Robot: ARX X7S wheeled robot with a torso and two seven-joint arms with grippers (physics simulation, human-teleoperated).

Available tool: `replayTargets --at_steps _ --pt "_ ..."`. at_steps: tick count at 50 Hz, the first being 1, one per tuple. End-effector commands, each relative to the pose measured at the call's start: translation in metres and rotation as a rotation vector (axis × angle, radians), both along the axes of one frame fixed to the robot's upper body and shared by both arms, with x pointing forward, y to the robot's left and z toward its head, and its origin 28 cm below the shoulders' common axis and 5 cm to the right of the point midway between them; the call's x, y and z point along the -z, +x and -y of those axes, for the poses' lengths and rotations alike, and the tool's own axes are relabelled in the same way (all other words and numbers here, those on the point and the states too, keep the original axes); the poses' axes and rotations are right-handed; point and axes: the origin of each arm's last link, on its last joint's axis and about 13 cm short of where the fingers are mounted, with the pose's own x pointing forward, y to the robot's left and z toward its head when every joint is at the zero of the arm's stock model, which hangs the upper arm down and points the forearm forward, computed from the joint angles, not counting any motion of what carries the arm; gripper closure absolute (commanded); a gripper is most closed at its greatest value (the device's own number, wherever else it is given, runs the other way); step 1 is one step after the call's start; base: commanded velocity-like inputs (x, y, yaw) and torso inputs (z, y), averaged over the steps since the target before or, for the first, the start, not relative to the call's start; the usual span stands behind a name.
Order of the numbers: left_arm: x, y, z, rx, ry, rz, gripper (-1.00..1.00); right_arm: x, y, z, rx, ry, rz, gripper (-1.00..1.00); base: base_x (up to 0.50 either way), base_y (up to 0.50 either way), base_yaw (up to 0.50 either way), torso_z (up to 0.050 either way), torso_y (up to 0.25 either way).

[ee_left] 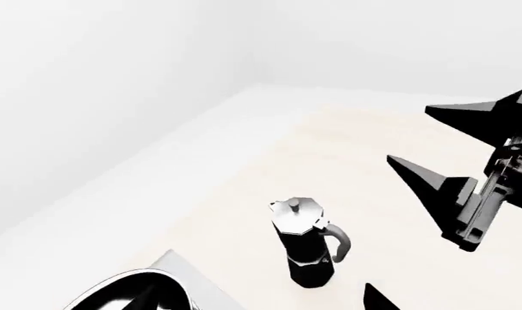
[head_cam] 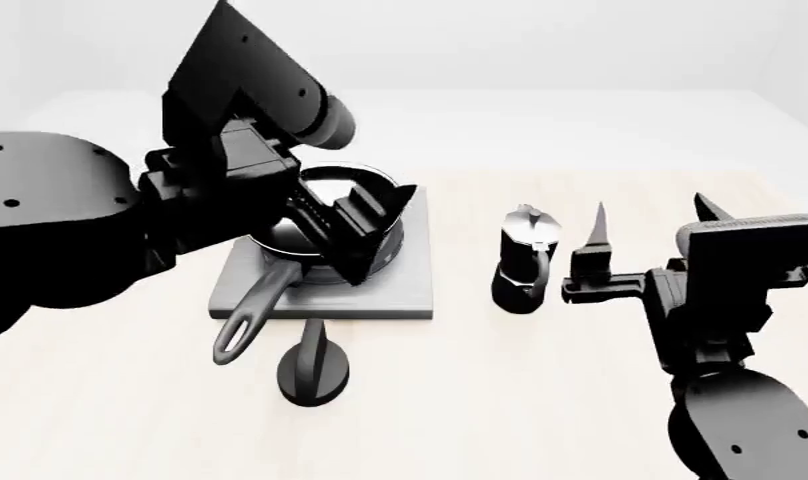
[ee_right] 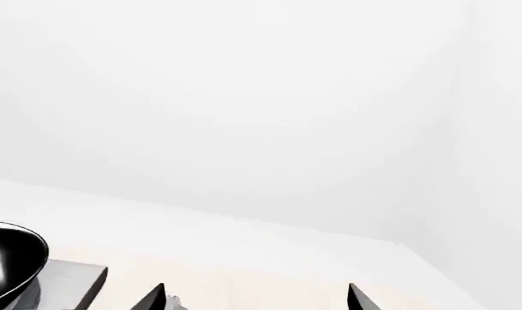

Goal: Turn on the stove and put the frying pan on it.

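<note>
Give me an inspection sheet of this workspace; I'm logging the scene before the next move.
Surface: pale beige tabletop.
Job's things: wide black frying pan sits on the flat grey stove plate; small black round knob in front.
Clutter: black-and-silver moka pot, upright, beside the stove.
Grippers: left gripper open above the pan; right gripper open, empty, near the pot.
Cables: nothing seen.
Surroundings: plain white walls.

bright, even light, sharp, faint shadows
</note>
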Motion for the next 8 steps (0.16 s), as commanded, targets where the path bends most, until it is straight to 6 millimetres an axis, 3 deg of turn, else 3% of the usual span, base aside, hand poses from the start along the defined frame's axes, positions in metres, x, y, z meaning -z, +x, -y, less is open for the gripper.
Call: replayTargets --at_steps 1,8 --pt "0.0054 -0.0052 0.0072 0.075 0.03 0.028 -1.0 -0.0051 -0.0073 -0.0118 -0.109 -0.043 0.061 -1.0 0.0 0.0 0.0 0.0 0.0" --pt "0.0061 -0.0045 0.0084 0.086 0.032 0.039 -1.0 -0.007 -0.0085 -0.0129 -0.112 -0.055 0.077 -1.0 0.0 0.0 0.0 0.0 0.0"
